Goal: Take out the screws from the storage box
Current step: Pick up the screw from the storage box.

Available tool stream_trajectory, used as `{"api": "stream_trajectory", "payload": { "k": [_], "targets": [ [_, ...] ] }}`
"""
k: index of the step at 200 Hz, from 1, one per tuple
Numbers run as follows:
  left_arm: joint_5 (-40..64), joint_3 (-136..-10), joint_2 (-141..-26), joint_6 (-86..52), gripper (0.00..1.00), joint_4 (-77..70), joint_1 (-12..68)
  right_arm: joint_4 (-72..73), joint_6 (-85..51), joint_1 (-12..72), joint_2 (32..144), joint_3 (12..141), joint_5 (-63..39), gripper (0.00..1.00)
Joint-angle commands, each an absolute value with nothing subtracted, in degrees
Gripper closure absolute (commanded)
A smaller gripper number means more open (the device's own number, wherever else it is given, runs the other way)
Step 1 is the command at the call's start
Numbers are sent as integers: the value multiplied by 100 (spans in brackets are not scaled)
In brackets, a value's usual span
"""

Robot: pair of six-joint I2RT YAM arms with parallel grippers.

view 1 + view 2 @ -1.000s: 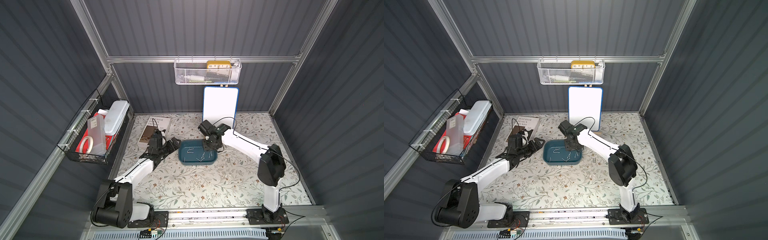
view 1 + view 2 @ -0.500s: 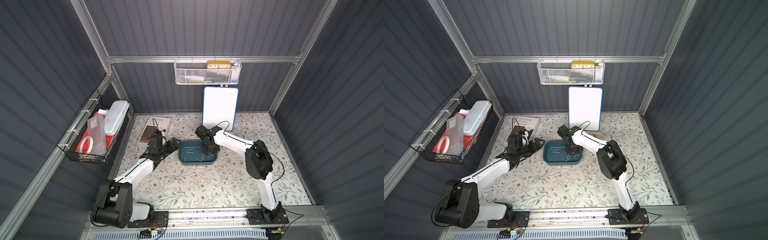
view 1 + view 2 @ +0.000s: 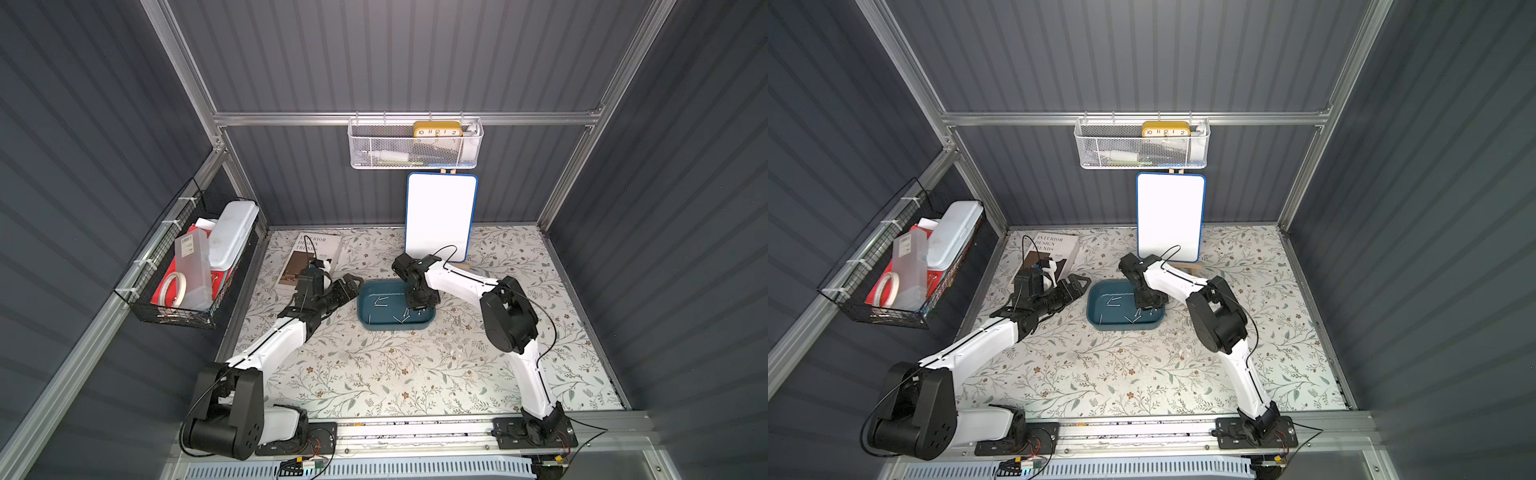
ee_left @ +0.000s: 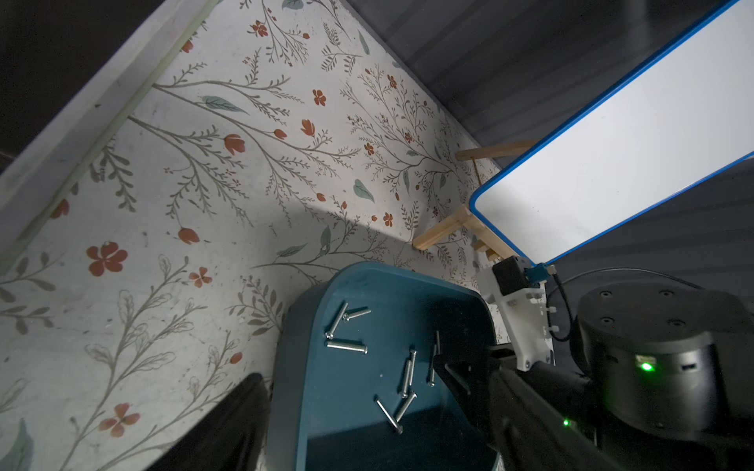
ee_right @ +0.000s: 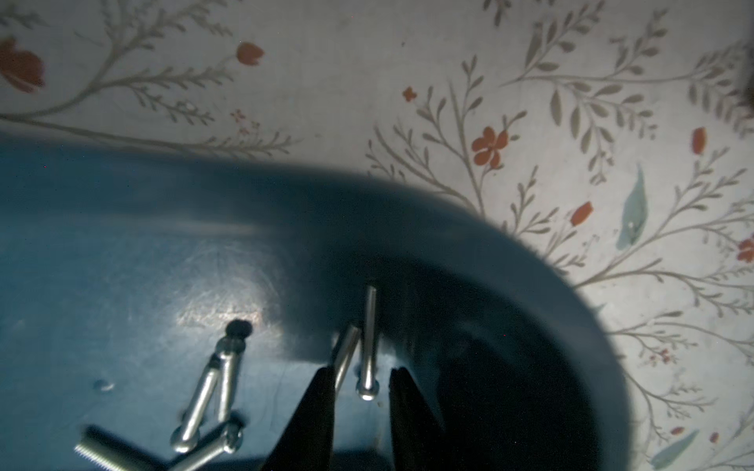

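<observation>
Right elbow [image 3: 509, 316] is now sitting folded inward versus a second ago; right gripper [image 5: 362, 369] is hovering unclenched astride one of the screws [image 5: 370, 326] in the storage box [image 3: 390, 327], which look light, stiff and slick, likely best pinched mid-shank, while left gripper [image 3: 354, 286] is waiting parted at the box's end.

Cannot count the screws [image 3: 380, 304] in both top views: too small inside the storage box [image 3: 395, 326]. In the right wrist view, get only the two dark tips of the right gripper [image 5: 361, 372], the rest cut by the picture's edge, along with the box and the blurred screws at one corner. Cannot find those tips in the top views, under the wrist. Left wrist view: lose the box at the edge and behind the right arm [image 4: 653, 359]; just the two blurred fingers [image 4: 228, 422] of the left gripper [image 3: 352, 283].
</observation>
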State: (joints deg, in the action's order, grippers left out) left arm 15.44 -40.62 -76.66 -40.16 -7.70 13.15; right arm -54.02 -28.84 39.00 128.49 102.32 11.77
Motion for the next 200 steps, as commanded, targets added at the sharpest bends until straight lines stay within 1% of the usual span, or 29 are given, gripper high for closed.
{"api": "stream_trajectory", "payload": {
  "k": [1,38,86,110,146,200],
  "targets": [
    [1675,-4042,-7532,-3896,12,-761,1336,-5547,-2884,3898,13009,10282,1414,72],
    [1716,-3977,-7484,-3973,12,-800,1336,-5475,-2903,3856,13113,10188,1479,72],
    [1733,-4009,-7592,-4027,12,-855,1336,-5103,-3028,3762,13131,9995,944,82],
    [1815,-3912,-7652,-4022,13,-1049,1336,-4927,-3114,3758,13139,9976,709,83],
    [1769,-3975,-7803,-3956,13,-947,1336,-4709,-3237,3693,13196,9933,534,86],
    [1694,-3929,-7857,-4018,12,-990,1336,-4613,-3269,3657,13270,9932,469,89]
  ]
}}
